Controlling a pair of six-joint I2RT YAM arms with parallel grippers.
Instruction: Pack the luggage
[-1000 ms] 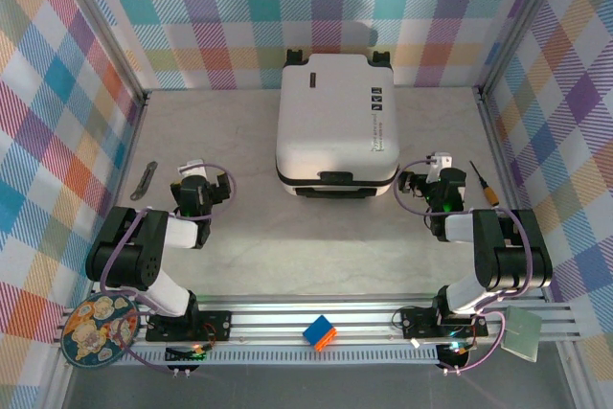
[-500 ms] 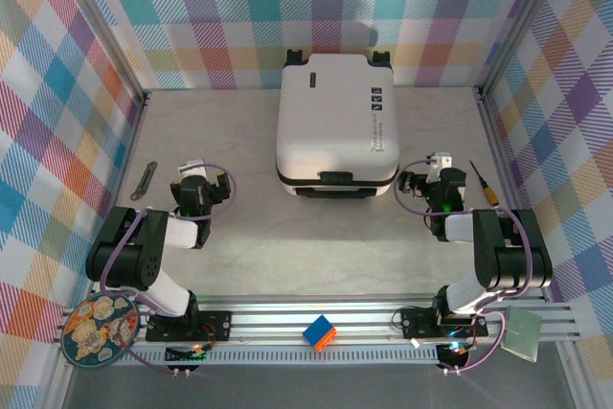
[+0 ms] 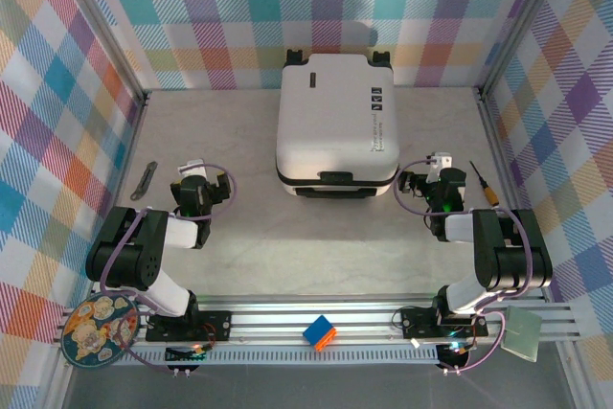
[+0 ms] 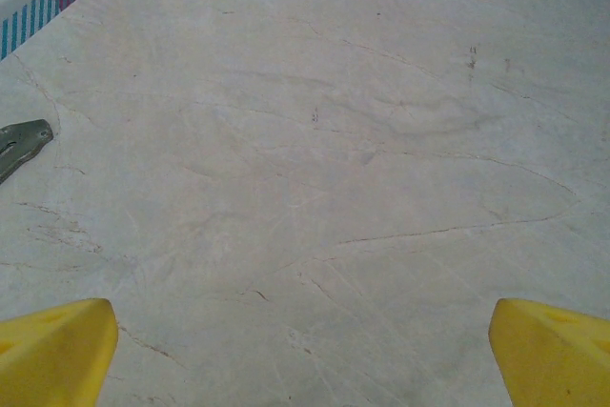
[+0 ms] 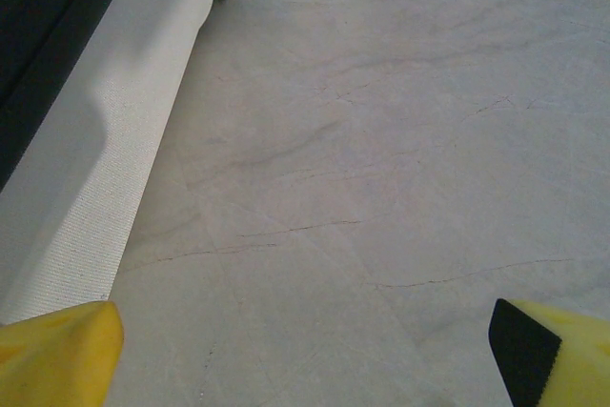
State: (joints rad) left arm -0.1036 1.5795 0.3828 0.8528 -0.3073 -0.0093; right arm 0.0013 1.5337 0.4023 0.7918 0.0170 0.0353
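Observation:
The luggage (image 3: 335,126), a white hard-shell suitcase, lies closed and flat at the back middle of the table, its black handle at the near end and wheels at the far end. Its white side wall (image 5: 105,169) and one wheel run along the left of the right wrist view. My left gripper (image 3: 194,171) rests low over the table left of the luggage, open, its yellow fingertips (image 4: 52,350) far apart over bare tabletop. My right gripper (image 3: 436,164) sits just right of the luggage's near corner, open, with nothing between its fingertips (image 5: 57,350).
A grey metal tool (image 3: 145,181) lies near the left wall, its tip (image 4: 21,142) at the left wrist view's edge. A screwdriver (image 3: 482,183) lies by the right wall. A patterned plate (image 3: 97,329), a coloured cube (image 3: 320,332) and a green square pad (image 3: 523,331) sit along the front rail.

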